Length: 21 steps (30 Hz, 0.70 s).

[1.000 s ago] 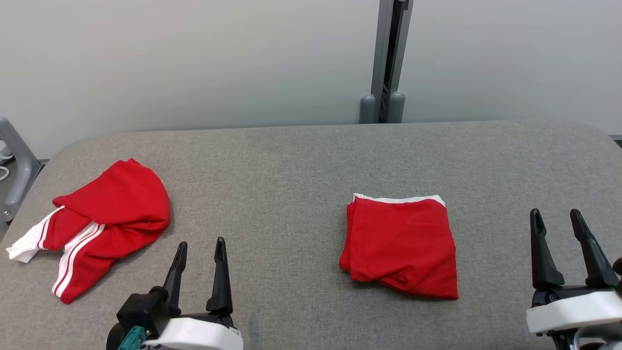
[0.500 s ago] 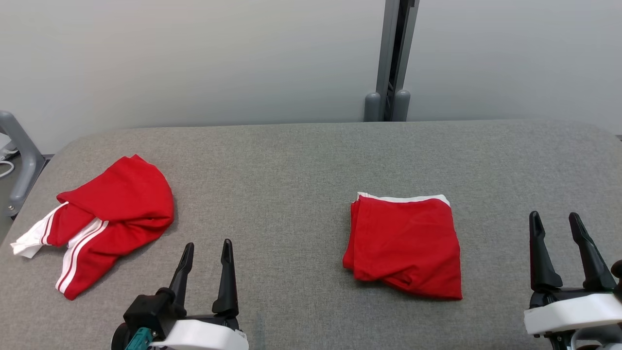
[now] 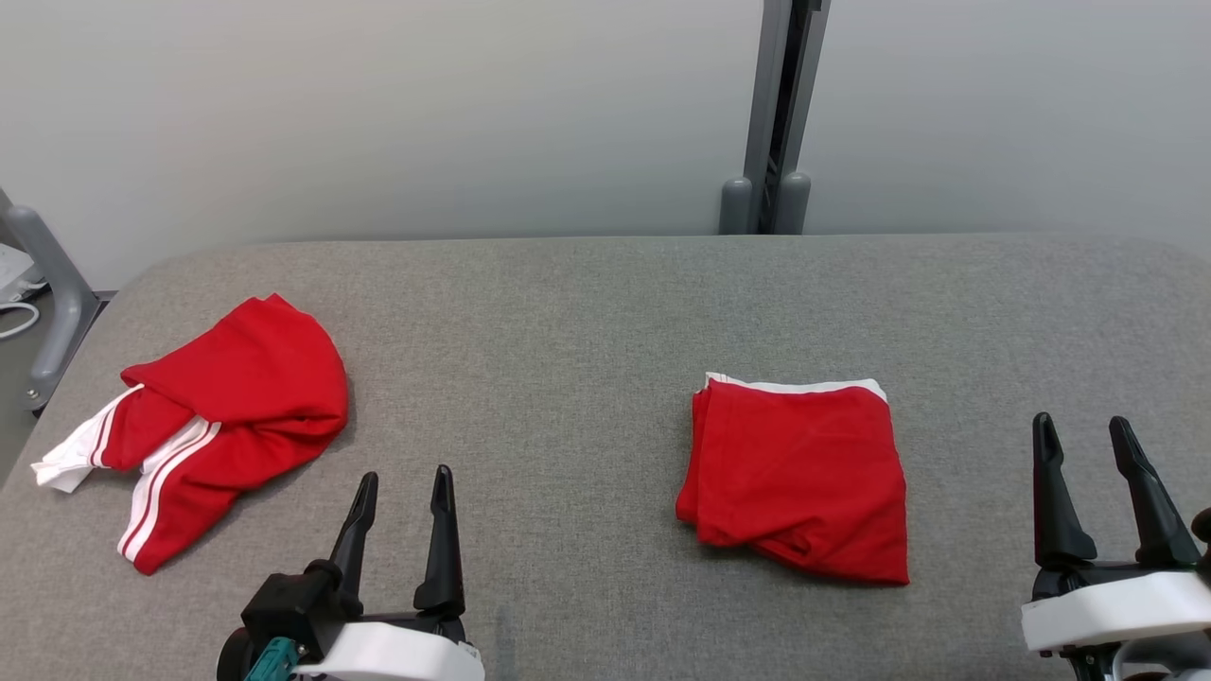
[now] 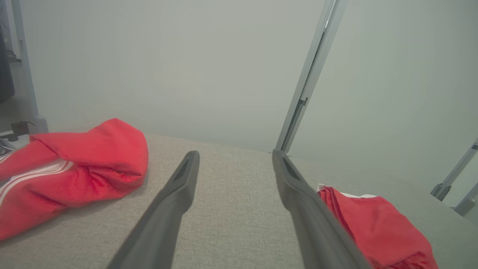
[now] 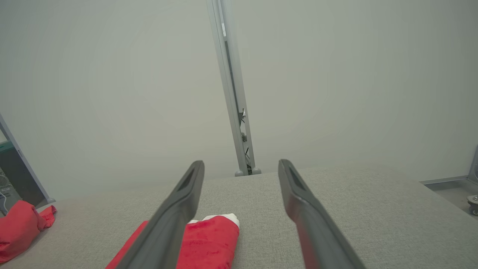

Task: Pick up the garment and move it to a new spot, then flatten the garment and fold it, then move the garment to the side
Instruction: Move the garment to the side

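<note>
A crumpled red garment with white stripes lies at the left of the grey padded table. A second red garment, folded into a rough square with a white edge, lies right of centre. My left gripper is open near the front edge, between the two and closer to the crumpled one. My right gripper is open at the front right, beside the folded piece. In the left wrist view the open left gripper has the crumpled garment on its left and the folded one on its right. In the right wrist view the open right gripper has the folded garment low between its fingers.
A grey upright post stands behind the table's far edge against a pale wall. A grey tubular frame stands off the table's left end. Bare table surface lies between the two garments and behind them.
The whole head picture has shifted a little to the right, so the camera has turned. Both garments lie as before, and both grippers stay open.
</note>
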Tool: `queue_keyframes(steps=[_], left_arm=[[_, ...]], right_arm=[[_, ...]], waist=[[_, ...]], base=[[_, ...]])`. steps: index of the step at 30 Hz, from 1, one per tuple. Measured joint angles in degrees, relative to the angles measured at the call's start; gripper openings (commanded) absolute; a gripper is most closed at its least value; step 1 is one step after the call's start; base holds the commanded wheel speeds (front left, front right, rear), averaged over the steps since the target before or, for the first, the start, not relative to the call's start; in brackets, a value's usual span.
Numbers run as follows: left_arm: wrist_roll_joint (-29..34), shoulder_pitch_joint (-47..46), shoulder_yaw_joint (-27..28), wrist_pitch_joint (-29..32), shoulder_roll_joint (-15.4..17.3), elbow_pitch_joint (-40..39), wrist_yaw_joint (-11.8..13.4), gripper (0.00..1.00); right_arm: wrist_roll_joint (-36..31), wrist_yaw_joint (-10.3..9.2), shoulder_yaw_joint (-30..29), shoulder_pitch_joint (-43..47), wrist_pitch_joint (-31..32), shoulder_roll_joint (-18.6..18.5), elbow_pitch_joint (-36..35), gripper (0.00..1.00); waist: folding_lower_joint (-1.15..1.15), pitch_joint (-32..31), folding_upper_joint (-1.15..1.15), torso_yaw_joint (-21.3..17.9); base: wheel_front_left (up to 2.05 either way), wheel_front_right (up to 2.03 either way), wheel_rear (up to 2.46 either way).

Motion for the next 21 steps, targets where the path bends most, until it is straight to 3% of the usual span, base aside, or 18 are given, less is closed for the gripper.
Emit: queue_keyframes(steps=[9, 21], left_arm=[[0.2, -0.2, -0.8, 0.0, 0.0, 0.2, -0.3, 1.00], [1.2, -3.0, -3.3, 0.0, 0.0, 0.9, -1.0, 1.00]], right_arm=[[2.0, 0.00, -0.9, 0.0, 1.2, 0.1, 3.1, 1.00], [8.4, 0.00, 1.9, -6.1, 7.4, 0.2, 17.3, 1.00]], waist=[[0.00, 0.3, 0.00, 1.1], [0.00, 4.7, 0.00, 4.5]], base=[[0.00, 0.00, 0.00], [0.00, 0.00, 0.00]])
